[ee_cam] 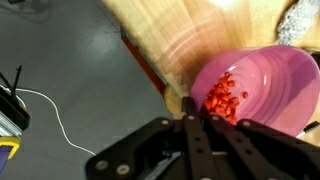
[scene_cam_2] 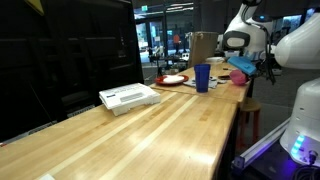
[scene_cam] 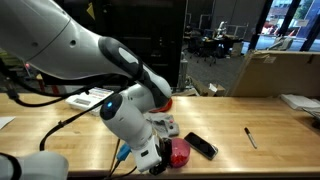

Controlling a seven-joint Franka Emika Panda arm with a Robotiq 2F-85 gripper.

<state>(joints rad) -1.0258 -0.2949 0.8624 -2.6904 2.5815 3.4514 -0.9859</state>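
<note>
A pink bowl (ee_cam: 272,85) holds a heap of small red pieces (ee_cam: 225,97). In the wrist view my gripper (ee_cam: 192,120) is shut, its two black fingers pressed together on the bowl's near rim. The bowl hangs just above the wooden table (ee_cam: 165,30) near its edge, with grey floor below on the left. In both exterior views the bowl (scene_cam: 179,152) (scene_cam_2: 240,76) sits at the end of the white arm, at the table's edge. The fingers themselves can be seen against the bowl in the first of those views.
A black phone (scene_cam: 200,146) and a pen (scene_cam: 251,137) lie on the table near the bowl. A blue cup (scene_cam_2: 203,77), a plate (scene_cam_2: 172,80) and a white flat box (scene_cam_2: 130,97) stand further along. Cardboard boxes (scene_cam: 275,72) sit behind. A white cable (ee_cam: 55,115) trails on the floor.
</note>
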